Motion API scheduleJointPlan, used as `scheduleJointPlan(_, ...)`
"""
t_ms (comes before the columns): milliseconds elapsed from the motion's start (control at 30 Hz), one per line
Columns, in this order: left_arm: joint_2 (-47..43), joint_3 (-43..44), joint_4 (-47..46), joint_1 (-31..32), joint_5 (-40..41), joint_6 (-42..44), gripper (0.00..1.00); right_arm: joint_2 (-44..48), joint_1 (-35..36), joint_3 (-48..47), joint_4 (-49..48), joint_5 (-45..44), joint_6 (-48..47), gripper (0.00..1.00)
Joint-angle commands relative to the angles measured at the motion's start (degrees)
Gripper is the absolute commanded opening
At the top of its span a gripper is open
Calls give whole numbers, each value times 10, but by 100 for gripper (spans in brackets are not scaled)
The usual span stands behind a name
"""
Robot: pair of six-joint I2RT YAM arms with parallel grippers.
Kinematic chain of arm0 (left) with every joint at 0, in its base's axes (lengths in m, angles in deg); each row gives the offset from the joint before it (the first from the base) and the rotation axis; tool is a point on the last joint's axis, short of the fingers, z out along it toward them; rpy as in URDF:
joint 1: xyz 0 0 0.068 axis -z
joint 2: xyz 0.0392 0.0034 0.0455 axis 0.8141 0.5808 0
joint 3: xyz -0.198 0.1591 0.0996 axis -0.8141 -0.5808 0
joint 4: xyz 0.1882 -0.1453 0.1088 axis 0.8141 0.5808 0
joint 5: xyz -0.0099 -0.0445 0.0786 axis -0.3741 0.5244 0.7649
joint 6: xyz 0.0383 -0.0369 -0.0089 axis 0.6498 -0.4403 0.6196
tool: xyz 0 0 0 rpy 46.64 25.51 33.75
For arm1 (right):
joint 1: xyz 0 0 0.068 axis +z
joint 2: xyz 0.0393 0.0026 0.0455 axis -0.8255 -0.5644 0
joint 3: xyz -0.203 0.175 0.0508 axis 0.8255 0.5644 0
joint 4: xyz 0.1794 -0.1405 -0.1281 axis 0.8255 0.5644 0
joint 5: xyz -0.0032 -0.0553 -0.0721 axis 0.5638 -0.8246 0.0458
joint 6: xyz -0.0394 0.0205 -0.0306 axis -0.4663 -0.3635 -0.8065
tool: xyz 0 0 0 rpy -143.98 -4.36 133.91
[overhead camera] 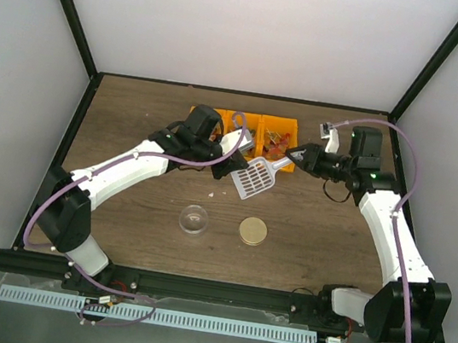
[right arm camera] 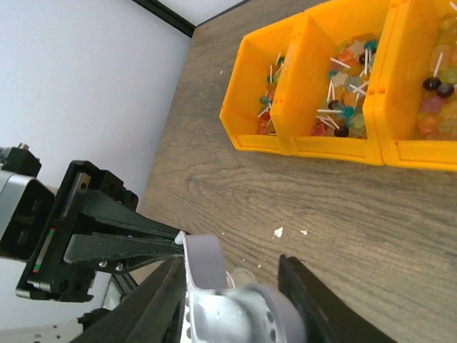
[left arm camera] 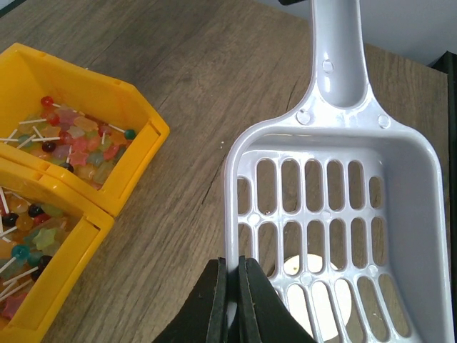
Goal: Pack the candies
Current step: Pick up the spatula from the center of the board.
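Wooden brown table (overhead camera: 133, 123), two arms reaching in toward the middle. A white slotted plastic scoop (overhead camera: 254, 178) is held in the air between them, tilted, basket end toward the near-left and handle toward the far-right. The left gripper (left arm camera: 232, 289) is pressed together on the scoop: its black fingers pinch the thin rim wall at the basket's edge, with white plastic visible between the tips in the left wrist view. The right gripper (right arm camera: 228, 279) straddles the scoop's handle, one finger on each side, and it is closing but not yet pinching the handle; that part of the right wrist view is blurred. The candies (right arm camera: 343, 93), tiny mixed-colour sweets, some on thin white sticks, all lie inside a row of three orange plastic bins (right arm camera: 307, 146) at the far side of the table, just beyond the scoop and both grippers. In the top view the left arm covers part of the leftmost bin. A pale round shape shows through the scoop's slots in the left wrist view; I cannot tell what it is. Nearer the arm bases, a small clear round dome-shaped container (overhead camera: 194, 219) and a round gold lid (overhead camera: 253, 230) sit side by side on the table, apart from each other and well apart from the bins. A couple of small white scraps (right arm camera: 278, 231) lie on the wood near the scoop.
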Motion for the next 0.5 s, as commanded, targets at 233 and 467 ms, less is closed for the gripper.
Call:
scheduleJointPlan(233, -12, 1, -29, 0, 30, -13, 4, 8, 0, 8, -8, 16, 19, 8)
scheduleJointPlan(467, -17, -2, -67, -1, 67, -60, 73, 15, 0, 20, -63, 45, 77, 1)
